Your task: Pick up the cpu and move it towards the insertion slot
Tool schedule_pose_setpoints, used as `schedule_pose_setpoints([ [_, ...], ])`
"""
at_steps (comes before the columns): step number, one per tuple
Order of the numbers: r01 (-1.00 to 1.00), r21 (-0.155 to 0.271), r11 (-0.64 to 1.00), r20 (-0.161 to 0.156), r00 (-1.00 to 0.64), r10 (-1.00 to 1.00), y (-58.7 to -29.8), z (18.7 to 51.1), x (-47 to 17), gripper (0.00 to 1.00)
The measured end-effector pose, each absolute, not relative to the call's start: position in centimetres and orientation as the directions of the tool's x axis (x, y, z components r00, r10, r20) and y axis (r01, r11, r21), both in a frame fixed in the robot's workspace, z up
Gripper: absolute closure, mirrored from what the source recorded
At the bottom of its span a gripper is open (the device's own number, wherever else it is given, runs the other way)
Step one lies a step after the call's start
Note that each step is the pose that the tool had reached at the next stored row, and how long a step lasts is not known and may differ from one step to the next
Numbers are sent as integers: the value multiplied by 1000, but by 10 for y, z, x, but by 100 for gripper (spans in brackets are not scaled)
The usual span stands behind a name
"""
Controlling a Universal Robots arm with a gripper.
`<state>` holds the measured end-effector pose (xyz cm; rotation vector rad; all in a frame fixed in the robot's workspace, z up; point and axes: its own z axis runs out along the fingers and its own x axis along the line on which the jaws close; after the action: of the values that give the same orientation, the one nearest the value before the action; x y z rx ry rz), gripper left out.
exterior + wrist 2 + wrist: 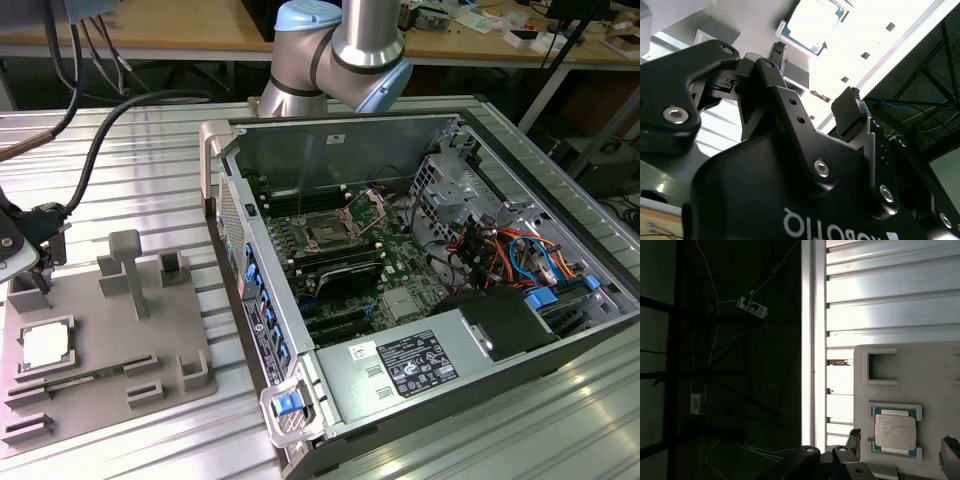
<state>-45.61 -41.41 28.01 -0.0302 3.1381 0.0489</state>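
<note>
On grey holder: flat square silvery cpu; black angular fingers spread.

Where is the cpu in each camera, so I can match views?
Exterior view: the cpu lies on the grey holder tray, at the exterior view's left.
First wrist view: the cpu sits in a recess of that tray.
Second wrist view: the cpu lies beyond the gripper.
Shared landmark: the grey holder tray.
</note>
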Motion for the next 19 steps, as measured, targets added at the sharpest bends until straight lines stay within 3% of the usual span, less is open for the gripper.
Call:
schedule_pose_setpoints([
  [19, -19, 31, 999, -3, -1000, -19, -415, 268, -456, 34],
])
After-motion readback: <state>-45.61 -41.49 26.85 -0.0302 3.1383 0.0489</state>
